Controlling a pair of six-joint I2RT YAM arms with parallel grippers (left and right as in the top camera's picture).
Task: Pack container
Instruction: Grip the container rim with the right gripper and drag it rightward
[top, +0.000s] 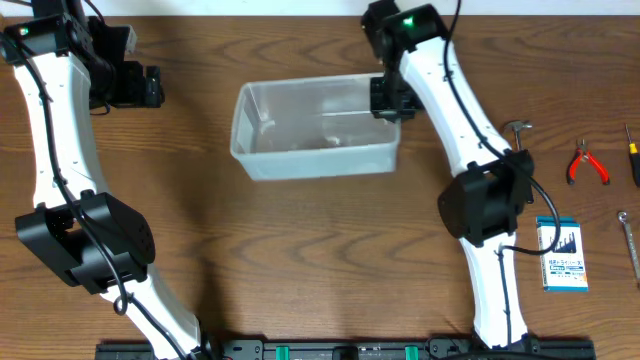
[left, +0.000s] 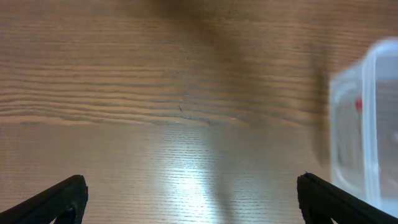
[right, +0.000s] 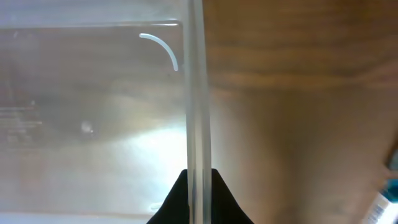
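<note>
Count: one container.
Right gripper: clamped on container's 2 o'clock rim.
Left gripper: jaws wide apart, 9 o'clock of container.

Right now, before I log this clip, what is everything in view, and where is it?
container: one, clear plastic, middle of the table
hammer: one, only its metal head shows, the rest is under the right arm
pliers: one, red handles, right side
card pack: one, blue and white, near right
thin metal tool: one, grey, right edge, perhaps a wrench
cut-off tool: one, yellow and black, right edge, type unclear
table: one, brown wood
left gripper: one, black, open over bare wood, left of the container
right gripper: one, black, shut on the container's right wall
</note>
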